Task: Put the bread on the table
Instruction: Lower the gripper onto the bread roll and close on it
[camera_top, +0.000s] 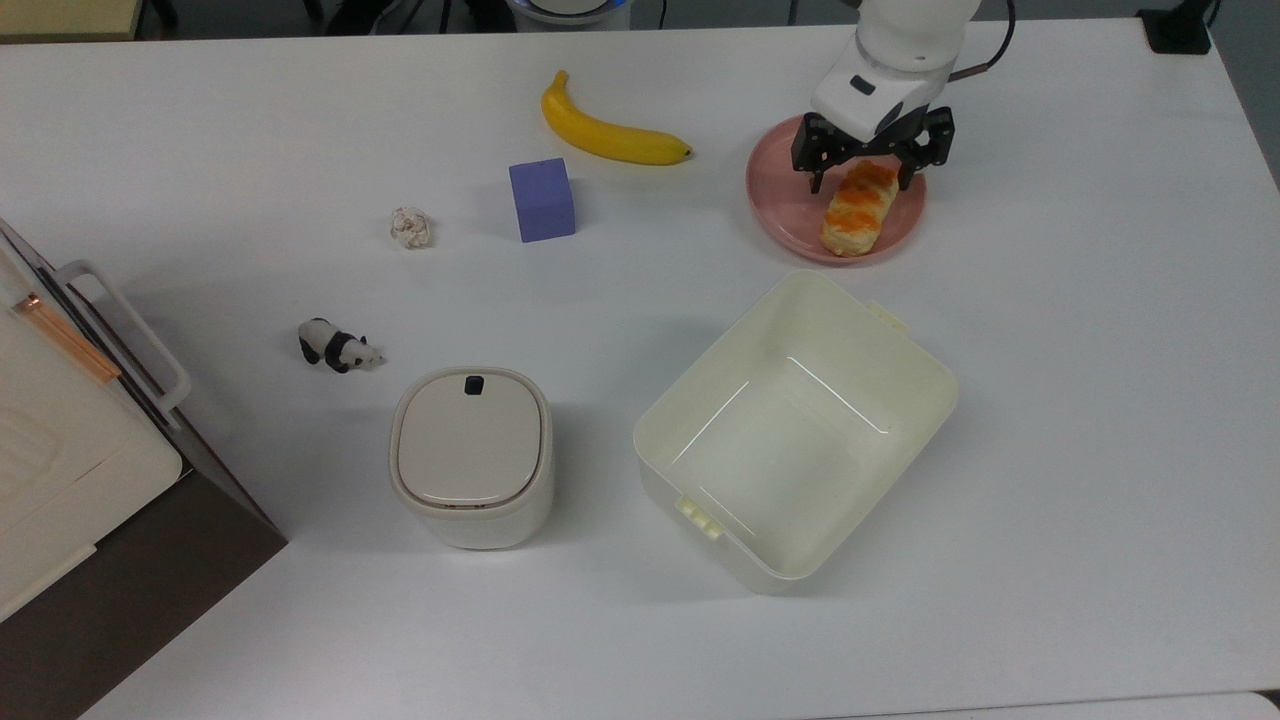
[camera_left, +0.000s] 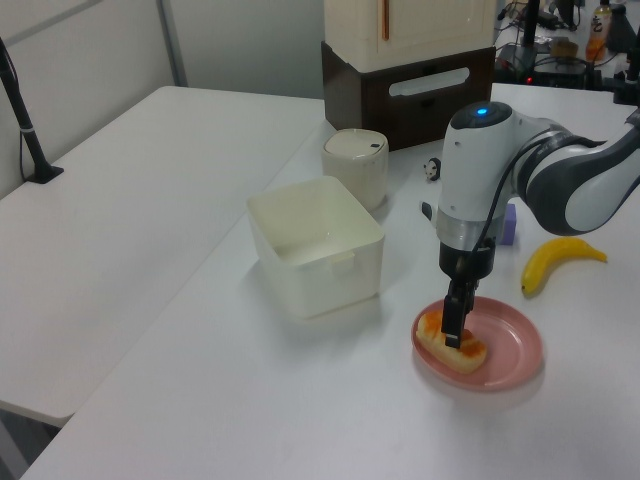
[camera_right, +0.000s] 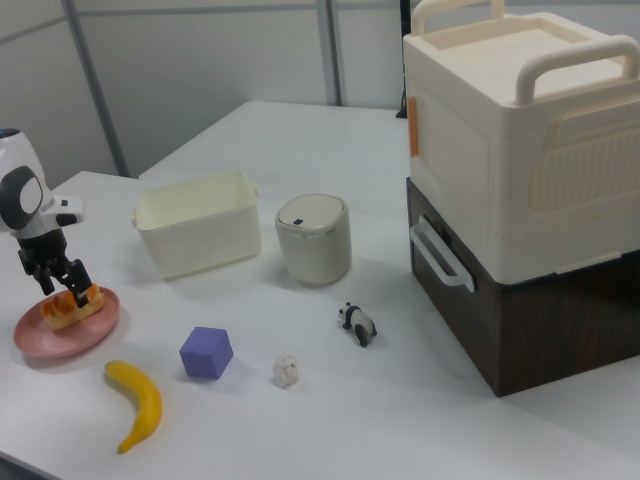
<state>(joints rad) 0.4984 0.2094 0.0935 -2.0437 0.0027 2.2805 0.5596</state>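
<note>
Golden, orange-glazed bread (camera_top: 858, 208) lies on pink plate (camera_top: 783, 190).

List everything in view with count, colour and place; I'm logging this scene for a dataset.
bread: 1, golden with orange glaze, on the plate
plate: 1, pink, on the table
table: 1, white
banana: 1, yellow, top view's left of plate
cube: 1, purple, below banana
paper ball: 1, whitish
panda figure: 1, black and white
lidded bin: 1, cream
tub: 1, cream, empty
cabinet: 1, cream over brown
gripper: 1, black, open, straddling the bread's far end
</note>
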